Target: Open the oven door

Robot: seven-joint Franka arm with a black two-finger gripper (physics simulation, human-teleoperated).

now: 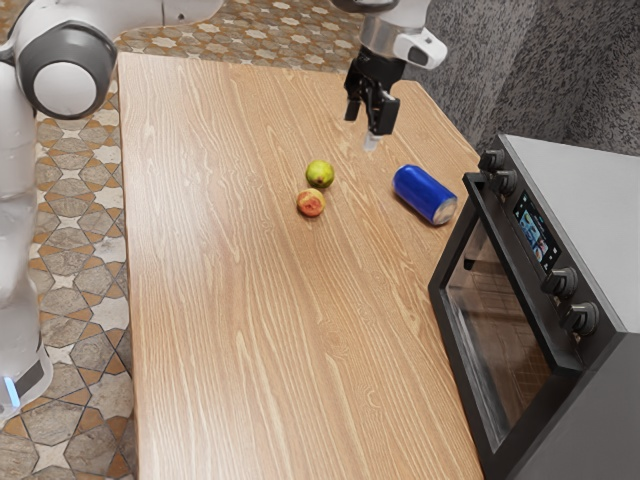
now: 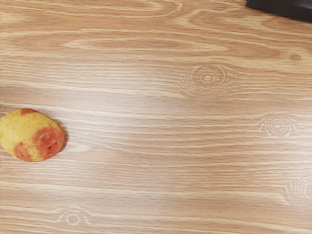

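Hand: up in the air over the desk's far end in the exterior view [image 1: 364,127]; its two fingers are apart, with a gap and nothing between them.
Oven: big gray and black box at the exterior view's right [image 1: 610,210], with its front turned to the fruits' side.
Oven door: on the front of the oven, under the knobs, with dark glass in it [image 1: 495,315]; it looks closed, and the hand is well apart from it.
Handle: long black bar along the top of the door [image 1: 520,275].
Knobs: round and dark, on the oven front [image 1: 578,319], with a little lit screen [image 1: 536,232] between them.
Can: blue, lying on its side near the oven [image 1: 422,193].
Green fruit: small and round [image 1: 320,174], just beside the red and yellow one.
Red and yellow fruit: sitting on the wood [image 1: 311,204].
Desk: light brown wood with wavy lines [image 1: 220,300].
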